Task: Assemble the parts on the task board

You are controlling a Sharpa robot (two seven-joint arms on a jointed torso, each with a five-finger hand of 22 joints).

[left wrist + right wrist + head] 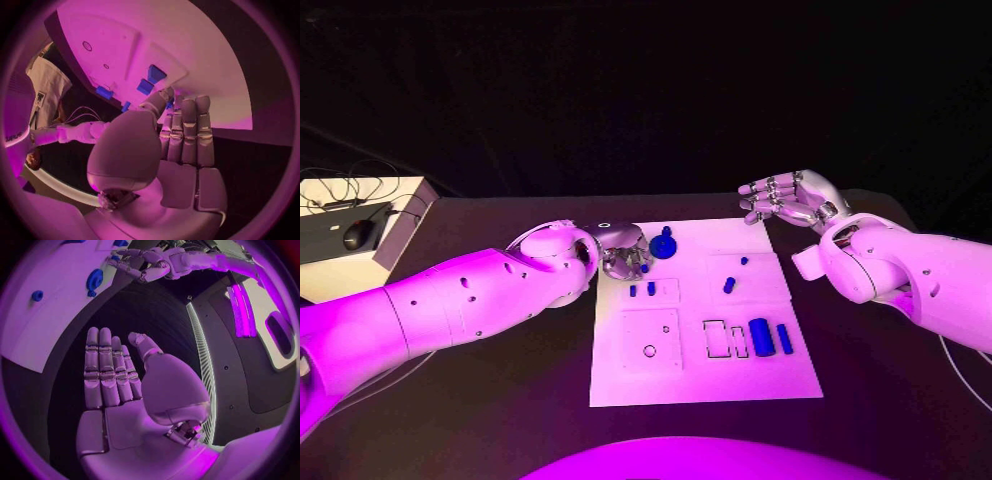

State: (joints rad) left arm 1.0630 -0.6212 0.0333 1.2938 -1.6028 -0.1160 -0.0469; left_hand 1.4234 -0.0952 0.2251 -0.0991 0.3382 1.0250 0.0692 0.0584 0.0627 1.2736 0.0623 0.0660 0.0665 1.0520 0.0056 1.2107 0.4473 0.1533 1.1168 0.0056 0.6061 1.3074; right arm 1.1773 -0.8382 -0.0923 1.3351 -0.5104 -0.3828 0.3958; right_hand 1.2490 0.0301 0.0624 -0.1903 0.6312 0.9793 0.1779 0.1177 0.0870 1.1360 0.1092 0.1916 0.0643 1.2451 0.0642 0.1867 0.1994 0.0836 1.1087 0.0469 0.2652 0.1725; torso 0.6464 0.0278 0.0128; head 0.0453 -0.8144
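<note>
Both arms are built of smooth, rounded pale shells; the left arm (pixel 459 300) carries small dark round holes along its forearm, and the right arm (pixel 906 270) shows a few of the same near its wrist. Each ends in a silvery metallic robot hand, the left robot hand (pixel 623 255) and the right robot hand (pixel 790 200), with slim segmented fingers marked by darker bands where the segments meet. In the wrist views the flat plated palm and a bulbous, smooth thumb base stand out, with a small cluster of exposed dark fittings beneath that bulge.
</note>
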